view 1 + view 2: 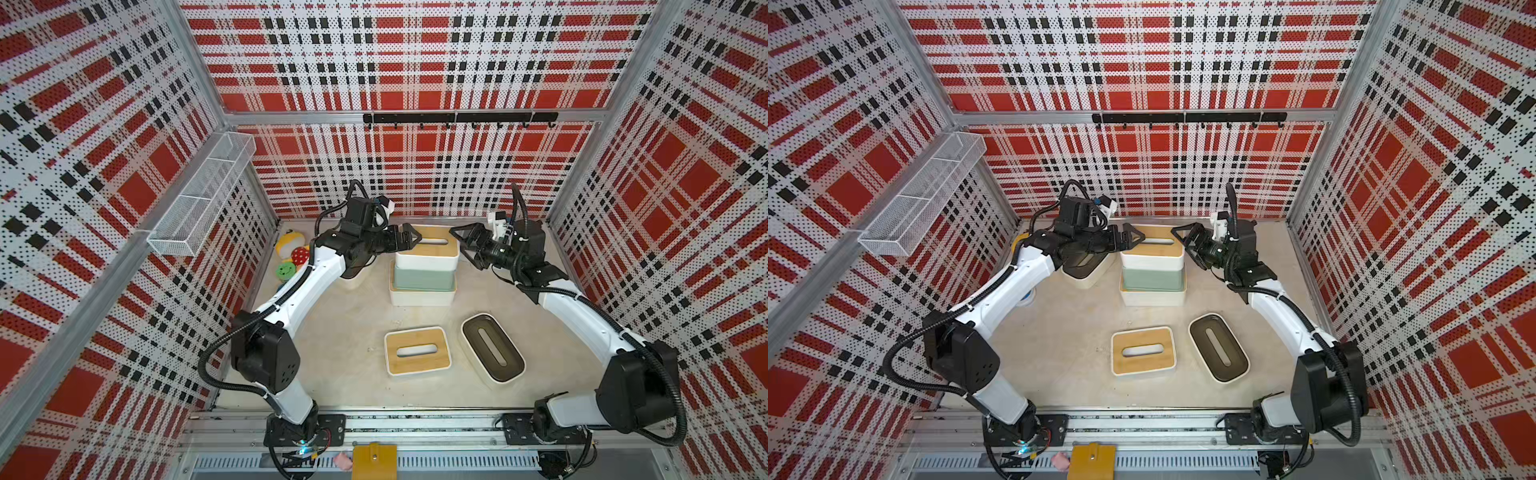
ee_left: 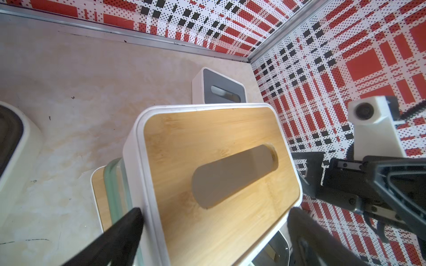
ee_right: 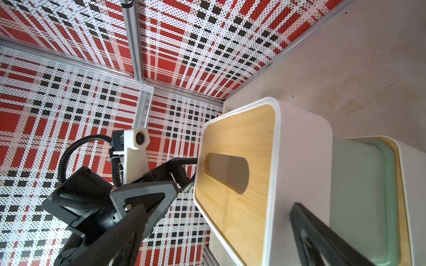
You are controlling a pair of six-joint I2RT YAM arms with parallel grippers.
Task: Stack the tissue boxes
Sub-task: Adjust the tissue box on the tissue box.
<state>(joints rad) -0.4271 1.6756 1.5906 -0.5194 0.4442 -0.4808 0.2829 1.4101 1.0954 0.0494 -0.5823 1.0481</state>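
Step in hand, as judged: seating the third tier. A three-box stack stands at the upper centre of the table (image 1: 353,316). It consists of a white wood-lid base box (image 1: 422,297), the mint-green box (image 1: 424,277) on it, and a wood-lid top box (image 1: 427,258) uppermost, sitting level.

The left gripper (image 1: 409,240) and right gripper (image 1: 462,245) flank the top box at its opposite short ends, jaws spread wide on both. The wrist views show the fingers (image 2: 126,228) straddling the box ends; contact cannot be confirmed.

Loose boxes:
- a loose wood-lid box (image 1: 417,351) and an olive-lid box (image 1: 492,353) at lower centre
- a dark-lid box (image 1: 1088,279) under the left arm
- a grey-lid box (image 2: 219,89) under the right arm

Next move, as judged: draw both grippers outward without nudging the stack, then fetch a loose box and set it down centred.
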